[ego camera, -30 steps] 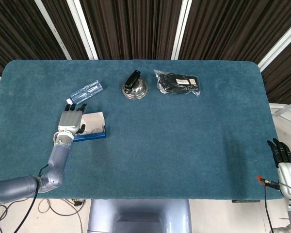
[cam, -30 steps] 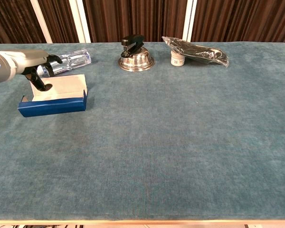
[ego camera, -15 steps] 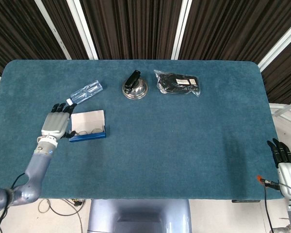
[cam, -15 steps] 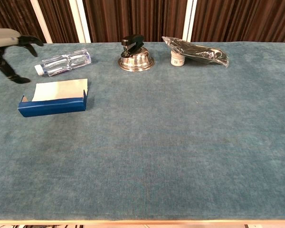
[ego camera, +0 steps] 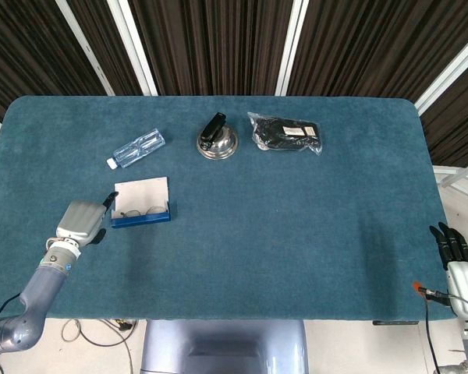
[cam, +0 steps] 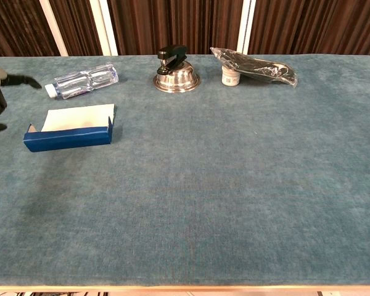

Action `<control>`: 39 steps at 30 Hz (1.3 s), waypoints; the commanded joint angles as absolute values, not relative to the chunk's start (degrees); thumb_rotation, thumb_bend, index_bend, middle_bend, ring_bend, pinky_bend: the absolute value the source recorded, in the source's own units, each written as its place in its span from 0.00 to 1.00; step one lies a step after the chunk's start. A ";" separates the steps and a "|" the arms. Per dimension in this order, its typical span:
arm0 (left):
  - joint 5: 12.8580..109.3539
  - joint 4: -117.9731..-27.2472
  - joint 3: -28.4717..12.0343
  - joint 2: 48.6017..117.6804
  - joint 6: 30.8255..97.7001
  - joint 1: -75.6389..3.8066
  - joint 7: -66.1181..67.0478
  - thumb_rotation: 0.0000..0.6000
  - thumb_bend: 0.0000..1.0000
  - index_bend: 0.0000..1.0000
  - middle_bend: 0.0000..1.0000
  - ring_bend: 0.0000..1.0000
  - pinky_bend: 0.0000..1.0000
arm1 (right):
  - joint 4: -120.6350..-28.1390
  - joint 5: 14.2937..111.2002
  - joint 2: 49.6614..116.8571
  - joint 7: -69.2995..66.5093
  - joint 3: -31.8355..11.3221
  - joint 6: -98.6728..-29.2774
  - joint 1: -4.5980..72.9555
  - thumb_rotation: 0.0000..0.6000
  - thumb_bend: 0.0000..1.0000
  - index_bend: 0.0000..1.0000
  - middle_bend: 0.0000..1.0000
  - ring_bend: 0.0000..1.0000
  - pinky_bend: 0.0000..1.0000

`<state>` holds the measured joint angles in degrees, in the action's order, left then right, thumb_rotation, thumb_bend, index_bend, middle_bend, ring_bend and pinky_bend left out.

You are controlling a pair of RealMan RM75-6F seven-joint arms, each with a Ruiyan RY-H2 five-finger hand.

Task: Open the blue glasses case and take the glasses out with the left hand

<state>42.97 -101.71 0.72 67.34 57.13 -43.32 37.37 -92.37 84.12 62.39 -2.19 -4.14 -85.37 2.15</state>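
Observation:
The blue glasses case (ego camera: 143, 217) lies open on the left of the table, its white-lined lid (ego camera: 141, 192) folded back. The thin-framed glasses (ego camera: 138, 210) are still inside it. In the chest view only the case's blue front wall (cam: 68, 138) and pale lid (cam: 78, 116) show. My left hand (ego camera: 81, 220) hovers left of the case and apart from it, index finger and thumb extended, the other fingers curled, holding nothing. At the chest view's left edge only the dark fingers and a grey sliver of this hand show. My right hand (ego camera: 457, 251) hangs off the table's front right corner, fingers straight and empty.
A clear water bottle (ego camera: 138, 147) (cam: 83, 81) lies behind the case. A black stapler sits on a metal dome (ego camera: 217, 144) (cam: 176, 78) at the back centre. A dark item in a plastic bag (ego camera: 288, 134) (cam: 256, 67) lies to its right.
My left hand has drawn away from the case, moving left and toward the front edge of the table. The case stays open with the glasses inside. The right hand has not moved.

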 commanded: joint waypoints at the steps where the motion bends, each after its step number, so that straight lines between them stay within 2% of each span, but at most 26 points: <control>1: 39.97 -101.40 1.90 67.86 55.16 -44.71 40.16 1.00 0.38 0.05 0.75 0.63 0.71 | -92.47 83.97 62.28 -2.34 -4.12 -85.18 2.17 1.00 0.13 0.00 0.00 0.00 0.21; 8: 33.94 -100.89 2.88 69.37 53.31 -46.99 43.45 1.00 0.38 0.05 0.76 0.63 0.71 | -92.56 83.89 62.16 -2.52 -4.16 -85.08 2.20 1.00 0.13 0.00 0.00 0.00 0.21; 12: 32.51 -100.48 3.18 70.24 53.12 -47.58 43.93 1.00 0.38 0.10 0.76 0.63 0.71 | -92.55 83.96 62.14 -2.54 -4.13 -85.11 2.19 1.00 0.13 0.00 0.00 0.00 0.21; 21: 29.90 -99.98 4.51 72.04 53.35 -48.44 45.28 1.00 0.38 0.10 0.77 0.63 0.71 | -92.57 83.99 62.10 -2.50 -4.10 -85.14 2.16 1.00 0.13 0.00 0.00 0.00 0.21; 39: 35.67 -110.59 6.47 66.63 52.31 -48.31 42.08 1.00 0.38 0.19 0.77 0.64 0.71 | -92.57 84.15 62.14 -2.43 -4.09 -85.35 2.09 1.00 0.13 0.00 0.00 0.00 0.21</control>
